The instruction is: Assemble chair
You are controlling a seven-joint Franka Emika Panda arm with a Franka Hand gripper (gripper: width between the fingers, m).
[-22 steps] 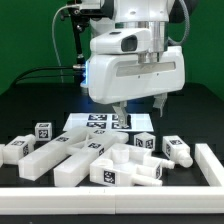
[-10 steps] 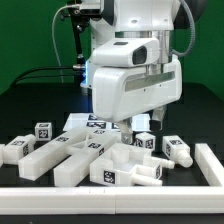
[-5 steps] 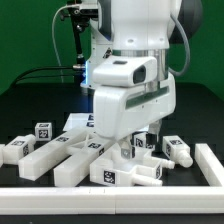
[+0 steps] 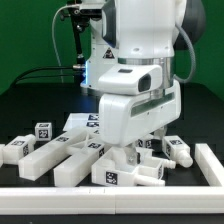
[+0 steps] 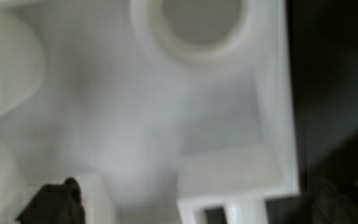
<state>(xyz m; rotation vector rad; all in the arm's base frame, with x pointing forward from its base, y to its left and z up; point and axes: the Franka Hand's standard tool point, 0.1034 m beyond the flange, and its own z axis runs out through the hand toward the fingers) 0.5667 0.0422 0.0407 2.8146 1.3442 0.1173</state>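
The chair parts are glossy white tagged blocks lying in a pile on the black table. A long bar (image 4: 47,156) lies at the exterior view's left. A tagged peg (image 4: 132,175) lies in front and another peg (image 4: 178,150) at the right. My gripper (image 4: 140,152) is low over the middle of the pile, and one finger shows below the hand. In the wrist view a white slab with a round hole (image 5: 202,30) fills the picture. The gripper (image 5: 211,205) is open, with one dark fingertip (image 5: 60,200) inside the hollow white part and the other outside it.
The marker board (image 4: 92,121) lies behind the pile, partly hidden by the arm. A lone small tagged cube (image 4: 42,130) stands at the exterior view's left. A white rail (image 4: 100,205) runs along the front and up the right side (image 4: 210,165).
The arm has come down and forward from above the marker board onto the middle of the pile. The hollow white part in front has shifted slightly to the right.
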